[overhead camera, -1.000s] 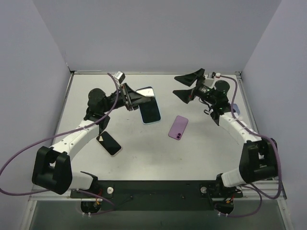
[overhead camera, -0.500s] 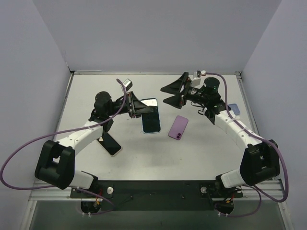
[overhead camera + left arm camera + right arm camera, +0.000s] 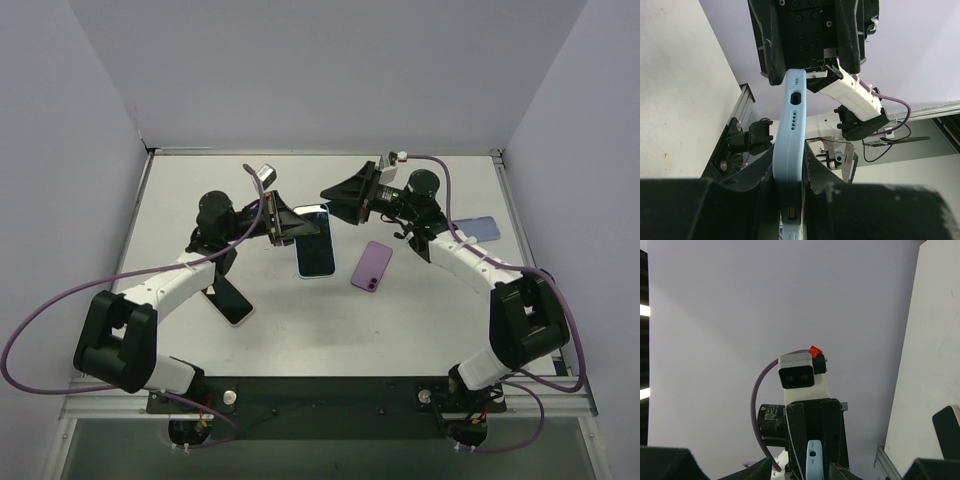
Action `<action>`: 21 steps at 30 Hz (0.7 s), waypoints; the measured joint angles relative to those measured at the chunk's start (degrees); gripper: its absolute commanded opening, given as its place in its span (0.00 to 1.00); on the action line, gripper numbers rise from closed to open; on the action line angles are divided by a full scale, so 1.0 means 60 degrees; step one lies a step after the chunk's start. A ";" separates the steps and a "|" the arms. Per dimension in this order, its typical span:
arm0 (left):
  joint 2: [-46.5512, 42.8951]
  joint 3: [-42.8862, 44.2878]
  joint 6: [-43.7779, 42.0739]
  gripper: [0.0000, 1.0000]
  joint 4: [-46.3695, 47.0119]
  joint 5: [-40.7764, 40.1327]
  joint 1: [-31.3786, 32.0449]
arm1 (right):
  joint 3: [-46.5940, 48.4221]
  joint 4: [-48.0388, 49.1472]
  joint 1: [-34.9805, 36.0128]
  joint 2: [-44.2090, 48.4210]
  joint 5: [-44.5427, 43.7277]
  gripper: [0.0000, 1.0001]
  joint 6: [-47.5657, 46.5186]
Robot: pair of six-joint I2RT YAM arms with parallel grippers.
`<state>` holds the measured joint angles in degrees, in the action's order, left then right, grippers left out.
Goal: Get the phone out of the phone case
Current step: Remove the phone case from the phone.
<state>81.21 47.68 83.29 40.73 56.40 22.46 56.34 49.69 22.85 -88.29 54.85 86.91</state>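
My left gripper (image 3: 293, 223) is shut on the side of the phone (image 3: 314, 245), gripping it through its light blue phone case (image 3: 790, 150) and holding it above the table. The dark screen faces up in the top view. In the left wrist view the case edge runs up between my pads (image 3: 826, 197). My right gripper (image 3: 330, 196) has reached the far end of the case. Its fingers (image 3: 771, 45) straddle that end with a gap still showing on one side, so it is open. The right wrist view shows the case end (image 3: 813, 460) low between its fingers.
On the table (image 3: 300, 340) lie a purple phone (image 3: 372, 266) right of centre and a black phone (image 3: 228, 298) under my left forearm. A pale blue flat item (image 3: 480, 228) lies by the right arm. Walls enclose the table on three sides.
My right gripper has swung left to the far end of the case, and its jaws have narrowed. My left gripper lowered the phone a little a second ago, then held still.
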 measured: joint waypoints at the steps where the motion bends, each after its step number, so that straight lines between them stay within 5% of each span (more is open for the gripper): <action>1: 0.0025 0.0000 0.0000 0.00 0.0025 -0.0004 0.0000 | 0.0000 0.0062 0.0018 0.0000 0.0007 0.43 0.0018; 12: 0.0149 0.0000 0.0066 0.00 0.0557 -0.0062 -0.0004 | -0.0109 0.1166 0.0087 -0.0291 0.0018 0.28 0.0856; 21: 0.0160 0.0000 0.0087 0.00 0.0576 -0.0076 0.0000 | -0.0164 0.1636 0.0321 -0.0561 0.0015 0.26 0.1191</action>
<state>82.17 47.68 83.81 44.18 55.94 22.46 55.35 59.51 24.77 -91.66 54.94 94.06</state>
